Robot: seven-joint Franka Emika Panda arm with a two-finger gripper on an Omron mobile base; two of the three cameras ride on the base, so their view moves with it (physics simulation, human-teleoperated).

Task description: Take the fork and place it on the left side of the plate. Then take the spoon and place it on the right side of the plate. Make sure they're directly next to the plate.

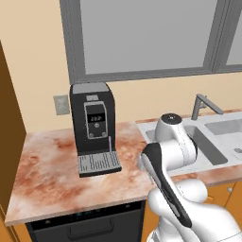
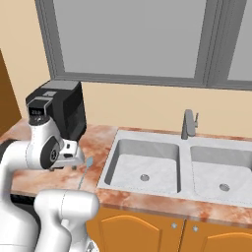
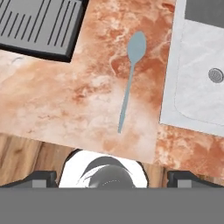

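- Two dark finger tips of the gripper [image 3: 112, 178] low in the hand view, set wide apart, holding nothing.
- Just ahead of them, the spoon [image 3: 130, 78], flat on the marble counter [image 3: 65, 100].
- Lying long-ways away from the hand: thin handle end nearest, bowl farthest.
- Between the coffee machine [image 3: 41, 26] and the sink [image 3: 197, 74].
- Seen from the right base view, the spoon [image 2: 84, 172] peeking out beside the arm, near the sink's left edge.
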